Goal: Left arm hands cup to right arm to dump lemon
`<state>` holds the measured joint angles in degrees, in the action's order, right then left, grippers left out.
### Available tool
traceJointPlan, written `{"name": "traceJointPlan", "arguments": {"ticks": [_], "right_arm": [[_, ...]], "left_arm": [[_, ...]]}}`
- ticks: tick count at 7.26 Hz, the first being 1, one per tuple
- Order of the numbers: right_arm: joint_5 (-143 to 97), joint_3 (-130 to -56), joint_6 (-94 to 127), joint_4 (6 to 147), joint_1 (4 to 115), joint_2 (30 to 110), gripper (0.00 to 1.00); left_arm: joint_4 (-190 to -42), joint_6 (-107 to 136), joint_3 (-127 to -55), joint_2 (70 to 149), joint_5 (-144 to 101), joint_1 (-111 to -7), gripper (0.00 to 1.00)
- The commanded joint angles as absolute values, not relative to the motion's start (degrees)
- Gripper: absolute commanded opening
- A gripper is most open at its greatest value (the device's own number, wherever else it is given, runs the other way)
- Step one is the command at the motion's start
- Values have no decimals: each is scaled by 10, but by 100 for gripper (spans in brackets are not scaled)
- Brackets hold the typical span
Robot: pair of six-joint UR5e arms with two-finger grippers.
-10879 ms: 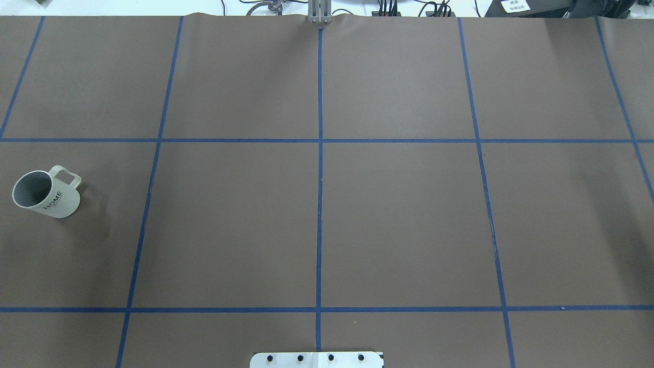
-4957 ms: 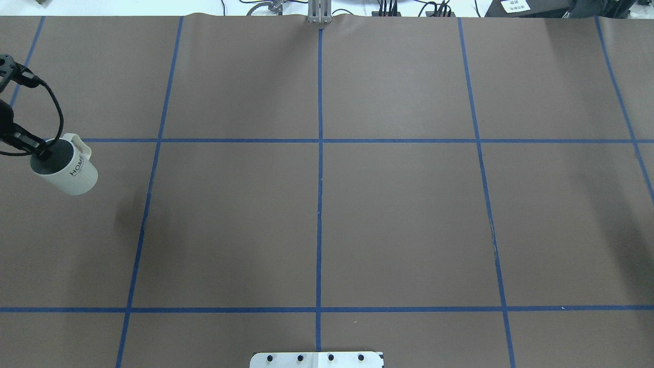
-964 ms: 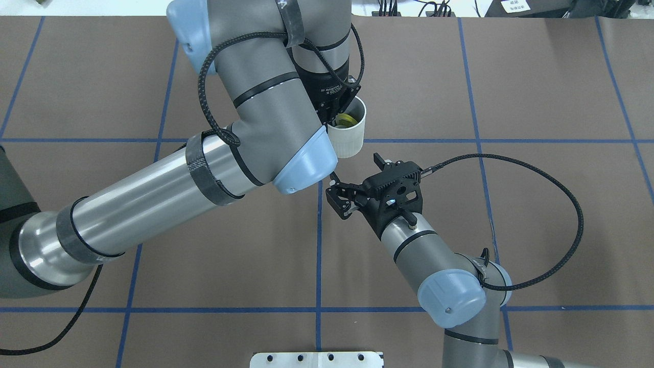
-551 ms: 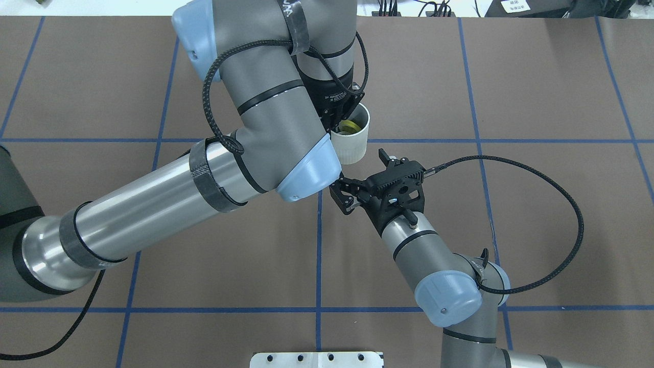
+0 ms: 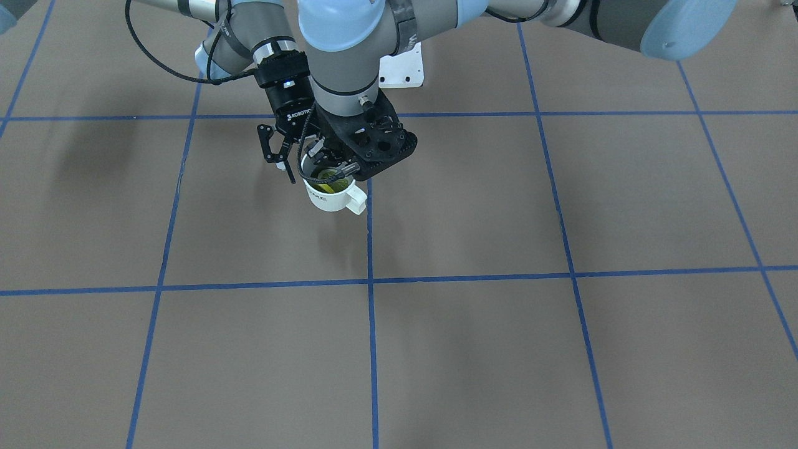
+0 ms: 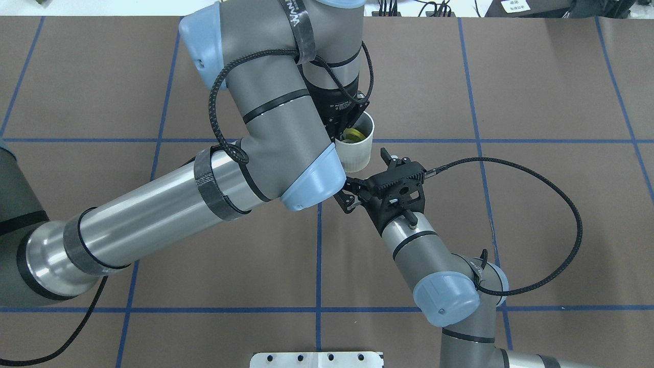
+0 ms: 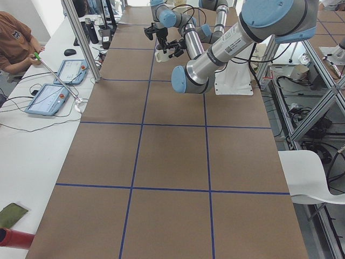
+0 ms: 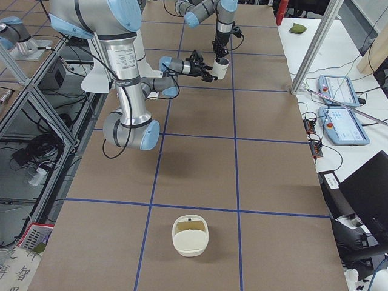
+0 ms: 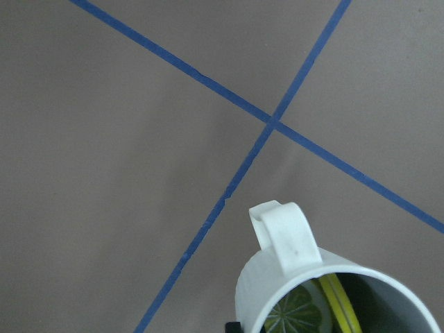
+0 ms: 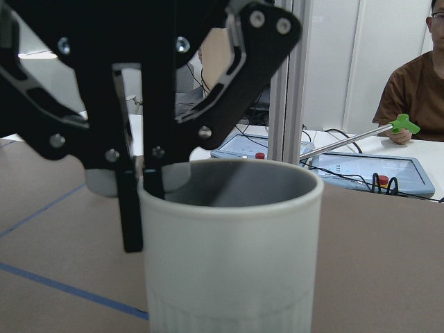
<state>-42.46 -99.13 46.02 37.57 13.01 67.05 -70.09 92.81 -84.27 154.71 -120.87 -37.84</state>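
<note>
The cream-white cup (image 6: 356,151) hangs above the table's middle, upright, with its handle (image 5: 356,201) on the side towards the robot's left. My left gripper (image 6: 343,134) is shut on the cup's rim, one finger inside. The yellow-green lemon (image 6: 352,134) lies inside the cup and also shows in the left wrist view (image 9: 300,316). My right gripper (image 6: 347,196), lettered ROBOTIQ, is open and empty, just beside the cup's lower wall. In the right wrist view the cup (image 10: 229,257) fills the frame, with the left gripper's black fingers (image 10: 130,208) on its rim.
A cream basket-like container (image 8: 190,235) stands on the table towards the robot's right end. A metal mounting plate (image 6: 317,359) lies at the near edge. An operator (image 10: 416,76) holding a green-tipped stick sits beyond the table's far side, beside tablets (image 8: 344,126).
The left arm has carried the cup far to the right. The right gripper, still open, has moved up close to the cup's side.
</note>
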Motion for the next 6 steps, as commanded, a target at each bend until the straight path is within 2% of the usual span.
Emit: {"name": "traceJointPlan", "arguments": {"ticks": [1, 6], "right_arm": [[-424, -991, 468, 375, 128, 670, 99], [-424, -991, 468, 375, 127, 665, 99]], "left_arm": [[-700, 928, -850, 1547, -1209, -376, 0], [-699, 929, -858, 1544, -1209, -362, 0]]}}
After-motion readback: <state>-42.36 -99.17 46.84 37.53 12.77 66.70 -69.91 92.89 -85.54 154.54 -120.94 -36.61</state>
